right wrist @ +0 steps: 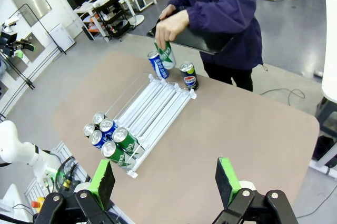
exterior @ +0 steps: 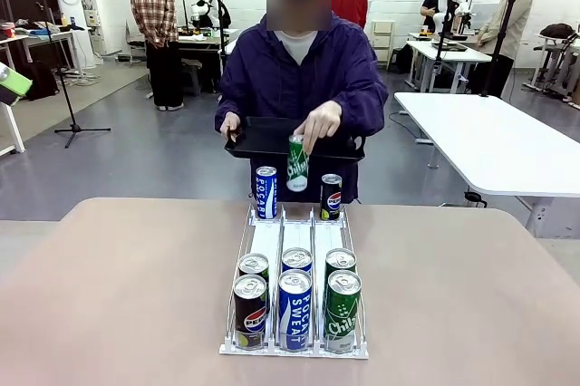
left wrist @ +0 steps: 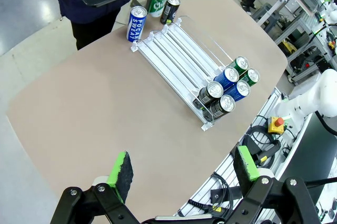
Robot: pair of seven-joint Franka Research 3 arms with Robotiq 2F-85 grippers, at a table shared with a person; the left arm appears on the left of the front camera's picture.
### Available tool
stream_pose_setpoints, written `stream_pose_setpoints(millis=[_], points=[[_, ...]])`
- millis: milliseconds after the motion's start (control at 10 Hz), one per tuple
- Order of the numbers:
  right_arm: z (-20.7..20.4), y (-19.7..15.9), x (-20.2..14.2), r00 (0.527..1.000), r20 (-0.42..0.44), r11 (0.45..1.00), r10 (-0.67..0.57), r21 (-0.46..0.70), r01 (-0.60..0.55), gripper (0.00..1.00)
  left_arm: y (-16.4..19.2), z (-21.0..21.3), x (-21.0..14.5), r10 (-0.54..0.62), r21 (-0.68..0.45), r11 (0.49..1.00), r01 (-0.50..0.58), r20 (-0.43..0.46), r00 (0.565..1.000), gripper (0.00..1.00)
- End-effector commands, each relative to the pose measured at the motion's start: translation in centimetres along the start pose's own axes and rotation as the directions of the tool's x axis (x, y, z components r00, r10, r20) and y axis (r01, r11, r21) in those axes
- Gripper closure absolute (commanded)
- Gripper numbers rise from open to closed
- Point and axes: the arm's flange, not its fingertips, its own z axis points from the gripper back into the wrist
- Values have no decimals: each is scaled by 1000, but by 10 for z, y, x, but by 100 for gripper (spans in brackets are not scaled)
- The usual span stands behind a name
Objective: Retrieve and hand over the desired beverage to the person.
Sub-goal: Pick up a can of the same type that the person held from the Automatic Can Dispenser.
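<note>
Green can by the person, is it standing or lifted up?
Lifted: the person's hand holds the green can by its top, higher than the blue can and black can.

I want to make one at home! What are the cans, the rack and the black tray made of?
The cans look like thin metal: shiny silver tops, glossy printed sides. The rack seems clear plastic with white rails, since the table shows through its walls. The black tray looks like matte plastic, maybe painted metal.

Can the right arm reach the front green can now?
Probably yes: the right end effector is open, and the front green can stands at the rack's near end, nothing before it; a blue can stands close beside.
</note>
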Motion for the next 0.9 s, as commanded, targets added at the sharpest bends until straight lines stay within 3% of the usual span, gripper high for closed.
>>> stream_pose_setpoints(millis=[0,800], points=[[-4,1,0,1000,18,1000,9,21,-9,0,0,3,0,-12,-7,1000,12,0,1000,0],[-4,1,0,1000,18,1000,9,21,-9,0,0,3,0,-12,-7,1000,12,0,1000,0]])
